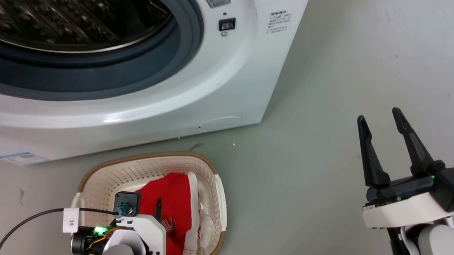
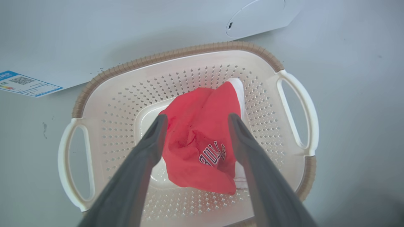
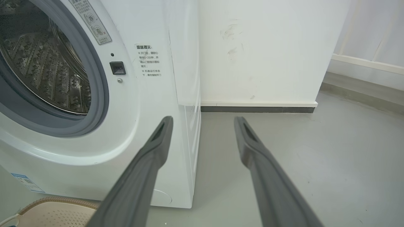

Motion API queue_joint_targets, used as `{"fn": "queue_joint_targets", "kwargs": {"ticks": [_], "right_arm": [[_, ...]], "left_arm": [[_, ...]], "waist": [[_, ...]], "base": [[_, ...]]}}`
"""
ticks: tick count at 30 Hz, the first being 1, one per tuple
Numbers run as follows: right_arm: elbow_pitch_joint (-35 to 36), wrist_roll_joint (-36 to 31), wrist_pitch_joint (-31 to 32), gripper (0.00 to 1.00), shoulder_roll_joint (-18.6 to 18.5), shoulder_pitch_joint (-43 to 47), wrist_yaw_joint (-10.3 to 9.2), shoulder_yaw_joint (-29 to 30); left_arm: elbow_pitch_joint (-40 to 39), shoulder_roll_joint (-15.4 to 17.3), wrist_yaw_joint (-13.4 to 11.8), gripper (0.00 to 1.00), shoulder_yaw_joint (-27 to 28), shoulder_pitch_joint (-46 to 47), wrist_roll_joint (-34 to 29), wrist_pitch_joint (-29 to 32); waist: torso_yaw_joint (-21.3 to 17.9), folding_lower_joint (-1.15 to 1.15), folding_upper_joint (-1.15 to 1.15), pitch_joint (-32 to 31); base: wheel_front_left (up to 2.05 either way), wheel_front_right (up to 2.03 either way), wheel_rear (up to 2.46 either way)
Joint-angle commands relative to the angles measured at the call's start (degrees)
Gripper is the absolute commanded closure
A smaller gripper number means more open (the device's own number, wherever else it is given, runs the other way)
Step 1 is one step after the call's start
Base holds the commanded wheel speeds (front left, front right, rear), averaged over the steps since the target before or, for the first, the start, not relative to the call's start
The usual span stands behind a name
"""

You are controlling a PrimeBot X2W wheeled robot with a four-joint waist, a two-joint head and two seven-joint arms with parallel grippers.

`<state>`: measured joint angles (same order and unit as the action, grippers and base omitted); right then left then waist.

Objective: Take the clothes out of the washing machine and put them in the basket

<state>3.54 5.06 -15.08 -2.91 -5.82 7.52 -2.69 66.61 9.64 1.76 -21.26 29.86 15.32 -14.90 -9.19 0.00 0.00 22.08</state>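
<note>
Soft red clothes [image 2: 195,142] are laid in the cream perforated plastic basket [image 2: 176,54] beneath the wide-spread left pincer [image 2: 195,118], and the white front-loading washing machine [image 1: 224,77] behind it is judged emptied.

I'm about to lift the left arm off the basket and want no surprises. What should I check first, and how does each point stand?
1. Is the left gripper open? Ok: fingers spread over the basket.
2. Are the clothes inside? Ok: red fabric lies on the bottom, nothing over the rim.
3. Is the fabric free of the left fingers? Cannot tell: its edges meet both in the left wrist view.
4. Is the right gripper free? Ok: open, holding nothing, above the floor.
5. Is the washing machine emptied? Cannot tell: the visible part of its drum shows no cloth.
</note>
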Motion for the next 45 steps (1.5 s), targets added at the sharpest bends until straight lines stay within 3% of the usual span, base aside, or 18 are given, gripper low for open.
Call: {"fn": "queue_joint_targets", "kwargs": {"ticks": [1, 13, 26, 27, 45], "right_arm": [[-0.4, -0.3, -0.1, 0.0, 0.1, 1.3, -0.06, 0.3], [-1.7, -1.2, -0.1, 0.0, 0.1, 7.6, -0.06, 1.9], [-2.5, -1.0, -0.1, 0.0, 0.1, 12.1, -0.05, 2.3], [-2.3, -1.1, -0.1, 0.0, 0.1, 12.6, -0.05, 2.7], [-2.8, -0.9, -0.1, 0.0, 0.1, 14.9, -0.05, 4.0]], "left_arm": [[-4.3, 0.0, -1.1, 0.0, 1.3, -2.5, 0.3, -0.4], [-30.5, -1.1, -5.8, 0.0, 10.0, -16.4, -3.8, -0.3], [-50.9, -4.2, -6.8, 0.0, 17.4, -27.6, -9.7, -0.3], [-55.0, -4.7, -6.8, 0.0, 17.8, -29.4, -11.3, -0.3], [-62.3, -6.4, -5.4, 0.0, 20.0, -35.7, -12.3, -0.3]], "waist": [[1.9, 0.0, 0.0, -4.1], [5.9, 0.0, 0.0, -12.8], [6.8, 0.0, 0.0, -19.8], [6.9, 0.0, 0.0, -20.4], [6.9, 0.0, 0.0, -23.0]], "base": [[0.0, 0.0, 0.0], [0.0, 0.0, 0.0], [0.0, 0.0, 0.0], [0.0, 0.0, 0.0], [0.0, 0.0, 0.0]]}}
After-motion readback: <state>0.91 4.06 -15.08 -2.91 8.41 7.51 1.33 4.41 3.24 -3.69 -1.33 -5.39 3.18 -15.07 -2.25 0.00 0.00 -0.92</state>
